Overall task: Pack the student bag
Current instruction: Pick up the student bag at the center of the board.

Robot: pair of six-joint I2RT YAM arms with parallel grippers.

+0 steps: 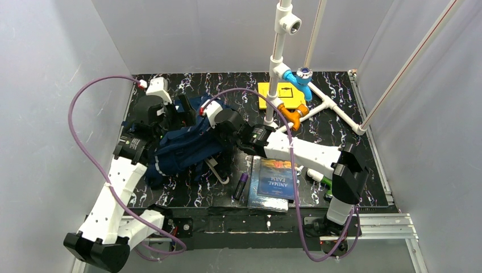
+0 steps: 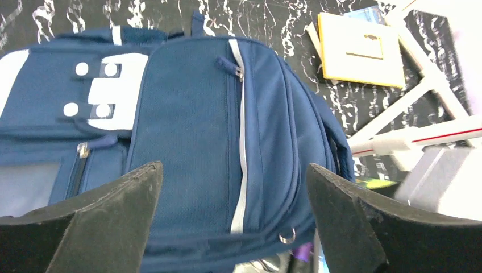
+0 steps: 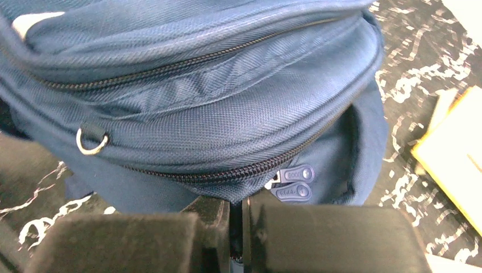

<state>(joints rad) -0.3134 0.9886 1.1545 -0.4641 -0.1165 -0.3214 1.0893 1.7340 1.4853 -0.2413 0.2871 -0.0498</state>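
Over marbled table (image 1: 239,84), left pincer (image 2: 233,169) gapes above student bag (image 2: 193,131); right pincer (image 3: 241,213) seems closed.

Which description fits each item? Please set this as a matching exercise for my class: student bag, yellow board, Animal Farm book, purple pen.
Items:
1. student bag
2. yellow board
3. Animal Farm book
4. purple pen

Descriptions:
A. far side, by the white pipe frame
B. navy fabric, biggest item
C. near edge, blue cover facing up
D. thin, just left of the book

Pairs: 1-B, 2-A, 3-C, 4-D
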